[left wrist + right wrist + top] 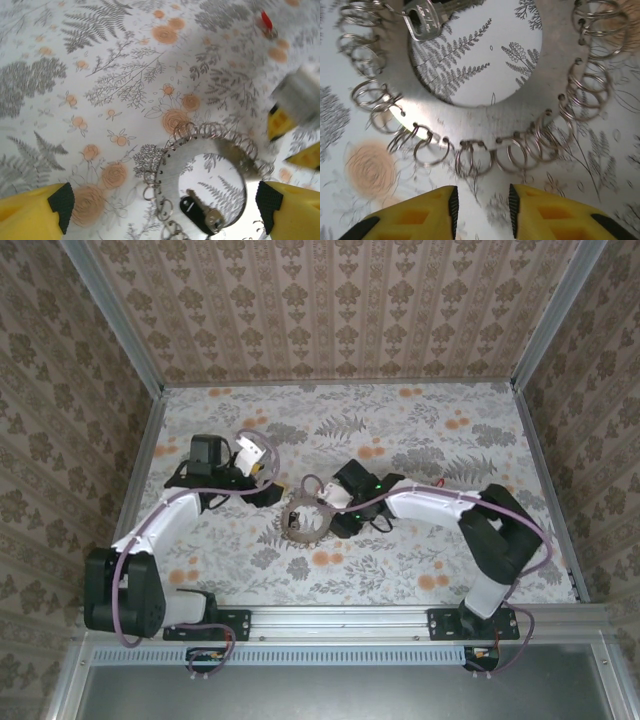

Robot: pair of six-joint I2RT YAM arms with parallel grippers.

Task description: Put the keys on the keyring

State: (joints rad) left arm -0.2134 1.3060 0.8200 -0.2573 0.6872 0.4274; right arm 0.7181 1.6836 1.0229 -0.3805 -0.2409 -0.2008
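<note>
The keyring (530,107) is a flat metal ring lying on the floral table, with many small wire split rings (512,152) hooked through holes along its rim. One key (202,212) with a metal head lies inside its hollow centre, and its metal blade (426,19) shows in the right wrist view. My left gripper (165,207) is wide open and hovers above and to the left of the ring. My right gripper (481,205) is open a little, just short of the rim, with nothing between its pads. From above, the left gripper (268,485) and right gripper (328,512) flank the ring.
A small red piece (266,21) with a bit of metal lies on the table farther off. The right gripper's yellow fingers (280,122) show beyond the ring in the left wrist view. Wallpapered walls (330,310) enclose the table, and purple cables (255,435) loop over both arms.
</note>
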